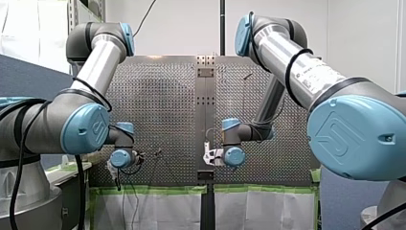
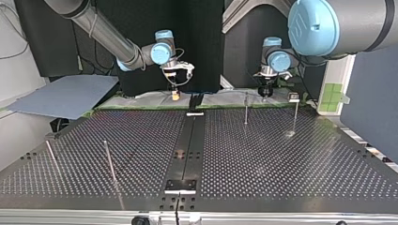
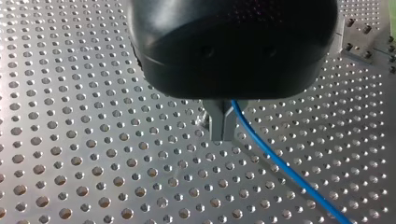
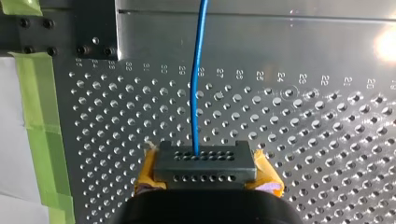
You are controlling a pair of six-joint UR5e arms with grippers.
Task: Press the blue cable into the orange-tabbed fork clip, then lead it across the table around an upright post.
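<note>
Gripping a thin blue cable (image 3: 280, 168) by the tabletop's (image 2: 281, 154) green-taped edge.
Clenched on it with my left claw (image 3: 222, 135), metal-fingered, and my right claw (image 4: 205, 165), yellow-padded. Shown plainly in the wrist views alone, as one smooth strand. Counted: one cable, two claws, and, in the top view, four upright posts (image 2: 109, 159).

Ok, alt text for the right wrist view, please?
My right gripper, with yellow pads, is shut on a blue cable that runs straight ahead of it over the perforated table. Green tape edges the table beside the gripper.
</note>
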